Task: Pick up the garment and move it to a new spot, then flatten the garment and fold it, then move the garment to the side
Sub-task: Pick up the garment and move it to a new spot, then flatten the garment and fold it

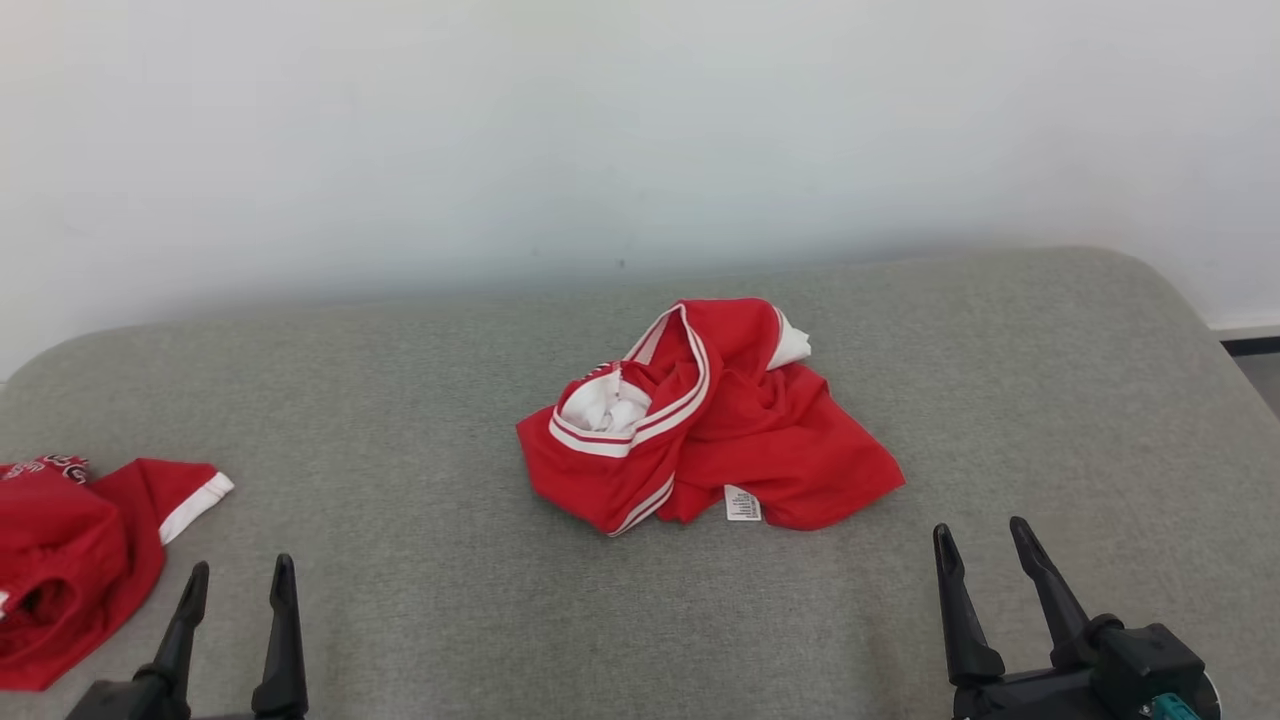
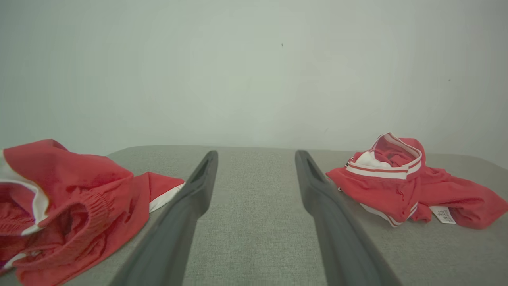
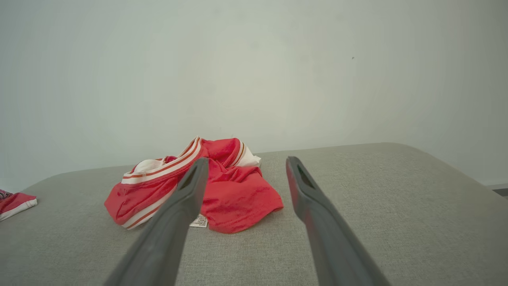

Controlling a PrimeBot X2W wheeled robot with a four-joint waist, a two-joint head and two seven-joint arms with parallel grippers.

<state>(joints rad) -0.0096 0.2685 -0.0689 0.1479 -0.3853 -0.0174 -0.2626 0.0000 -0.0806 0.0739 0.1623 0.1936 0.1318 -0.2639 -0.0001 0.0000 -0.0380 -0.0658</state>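
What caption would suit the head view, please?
Crumpled red-and-white garment on grey cushion, second red garment at left; left gripper and right gripper open.

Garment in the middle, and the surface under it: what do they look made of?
Garment: thin red fabric, probably a sports jersey knit; matte, bunches in soft folds, white striped trim. Surface: grey woven upholstery, matte; visible weave, rounded cushioned edge.
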